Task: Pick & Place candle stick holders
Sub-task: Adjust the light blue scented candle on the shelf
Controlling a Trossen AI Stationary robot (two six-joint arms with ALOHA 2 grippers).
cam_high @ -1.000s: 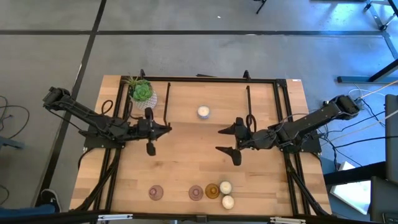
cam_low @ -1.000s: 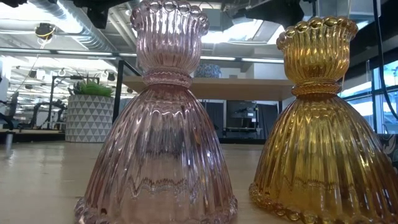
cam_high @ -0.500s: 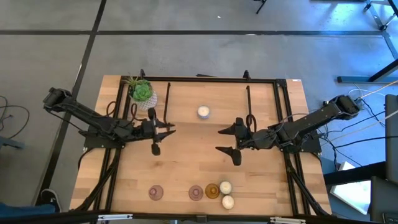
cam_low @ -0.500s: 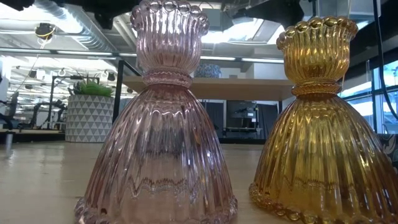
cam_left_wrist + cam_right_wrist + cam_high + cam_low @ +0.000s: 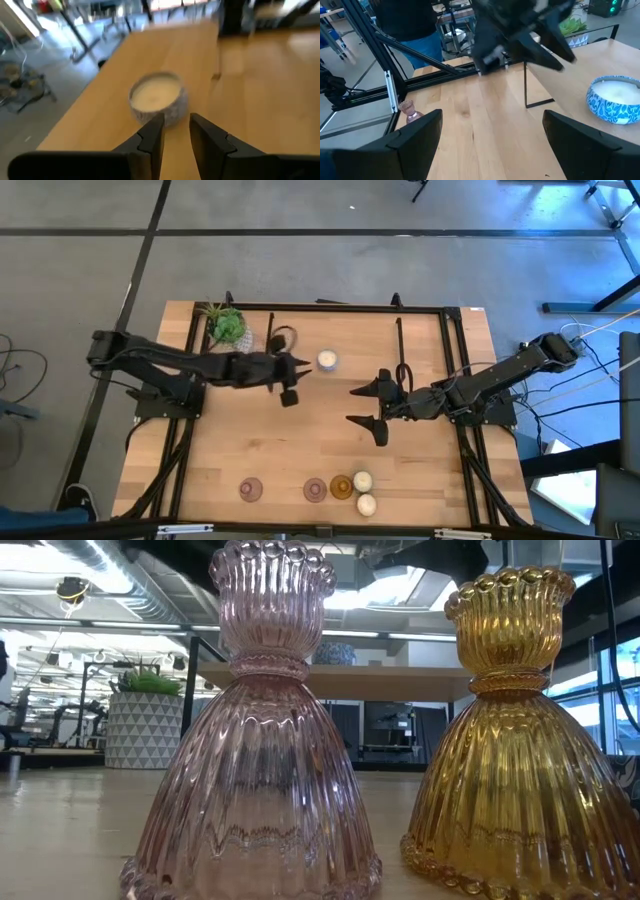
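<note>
A cream-white votive in a blue-patterned cup (image 5: 327,360) stands alone on the table's far middle; it also shows in the left wrist view (image 5: 157,99) and the right wrist view (image 5: 615,97). My left gripper (image 5: 294,378) is just left of it, open by a narrow gap (image 5: 174,131) and empty, fingers pointing at it. My right gripper (image 5: 365,405) is wide open and empty at mid-table (image 5: 497,145). Near the front edge stand two pink holders (image 5: 250,490) (image 5: 315,490), an amber one (image 5: 341,487) and two cream votives (image 5: 362,480) (image 5: 366,503). The low view shows a pink holder (image 5: 255,740) and the amber one (image 5: 515,740) up close.
A green plant in a white patterned pot (image 5: 226,328) stands at the far left corner. Thin black upright bars (image 5: 270,345) (image 5: 399,350) and a black frame rail (image 5: 340,308) line the table's far part. Bare wood lies between the grippers and the front row.
My left gripper has gone toward the table's right edge, from beside the plant to just left of the blue-patterned votive, its arm stretching out. My right arm has kept still, and no holder has moved.
</note>
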